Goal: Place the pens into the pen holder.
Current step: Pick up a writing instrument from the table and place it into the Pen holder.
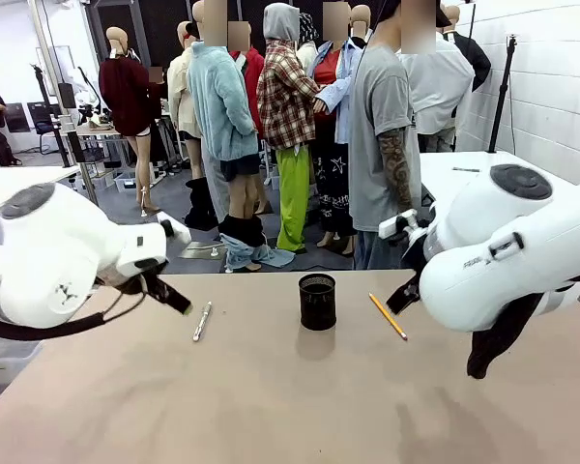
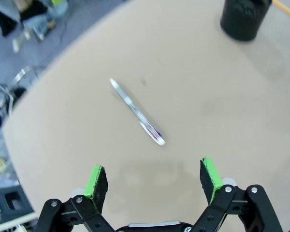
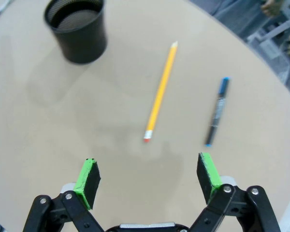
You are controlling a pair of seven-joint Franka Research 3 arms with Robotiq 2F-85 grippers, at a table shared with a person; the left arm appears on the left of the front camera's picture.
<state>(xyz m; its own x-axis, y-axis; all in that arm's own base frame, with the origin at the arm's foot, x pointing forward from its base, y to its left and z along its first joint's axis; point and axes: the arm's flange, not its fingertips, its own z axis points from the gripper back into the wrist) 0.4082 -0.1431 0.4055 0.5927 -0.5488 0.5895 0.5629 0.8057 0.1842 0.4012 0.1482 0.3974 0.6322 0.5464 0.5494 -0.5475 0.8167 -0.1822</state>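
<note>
Pens (image 1: pixel 202 321) flat beside pen holder (image 1: pixel 317 301) on table (image 1: pixel 271 406); left claw (image 2: pixel 152 174), right claw (image 3: pixel 147 166) agape.

Left wrist view: the pen holder (image 2: pixel 245 19) is cut by the top edge at upper right, and the pencil (image 2: pixel 285 8) beside it shows one end (the rest leaves the corner). Right wrist view: the blue pen (image 3: pixel 217 111), centre right, is blurred, its markings unreadable. The silver pen (image 3: pixel 1 11) is a sliver at upper left.

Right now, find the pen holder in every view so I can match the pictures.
Front view: pen holder near the picture's centre.
Left wrist view: pen holder in the top right corner, cut by the edge.
Right wrist view: pen holder at top left.
Shared landmark: the yellow pencil lying beside it.
</note>
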